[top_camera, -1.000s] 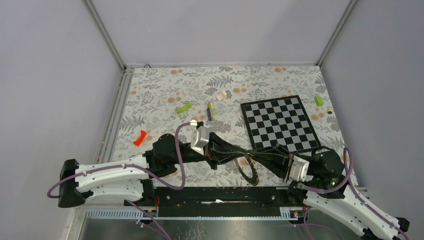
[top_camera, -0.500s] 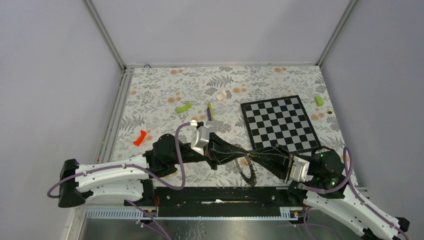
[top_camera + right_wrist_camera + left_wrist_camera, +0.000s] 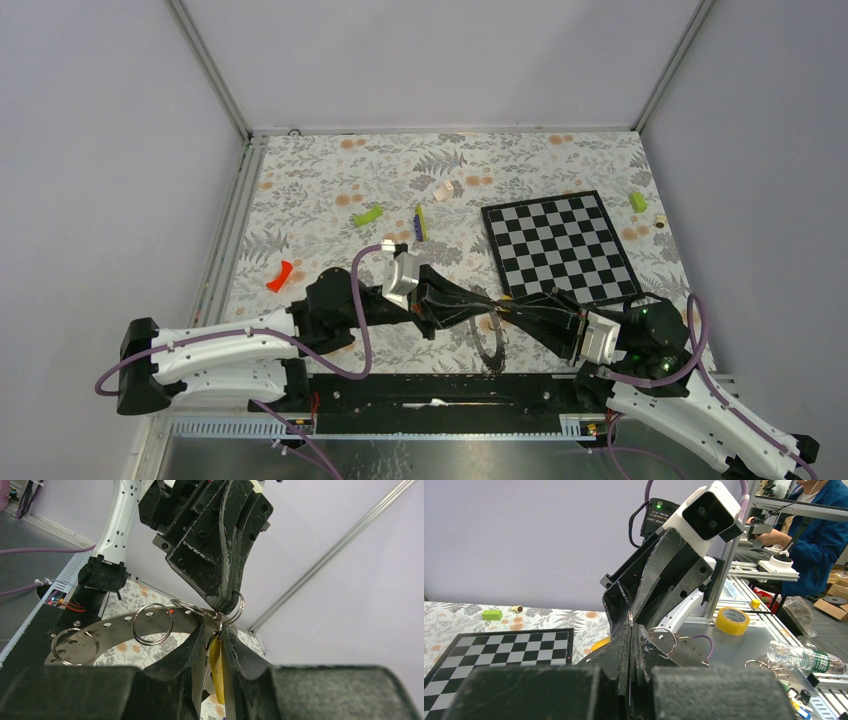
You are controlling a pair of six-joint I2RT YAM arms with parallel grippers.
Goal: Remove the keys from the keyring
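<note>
The keyring (image 3: 488,346), a flat silvery hoop with holes and small split rings, hangs below the two grippers where they meet tip to tip above the table's near edge. In the right wrist view the keyring (image 3: 115,621) curves left from my right gripper (image 3: 218,630). This gripper is part open around a yellow-tagged key (image 3: 216,662), with the hoop's band also between its fingers. From above, my left gripper (image 3: 223,602) is shut on a small split ring (image 3: 237,608) at the hoop's top. In its own view the left gripper (image 3: 630,626) has its jaws pressed together. Other keys are hidden.
A checkered board (image 3: 560,245) lies right of centre. Lime-green blocks (image 3: 368,215) (image 3: 637,201), a yellow-green and purple stick (image 3: 421,222), a red piece (image 3: 280,276) and a pale object (image 3: 445,190) are scattered on the floral cloth. The black rail (image 3: 430,388) runs along the near edge.
The hanging hoop has turned a little and now shows more of its silvery face. Both grippers stay almost where they were; the right jaws stand slightly wider.
</note>
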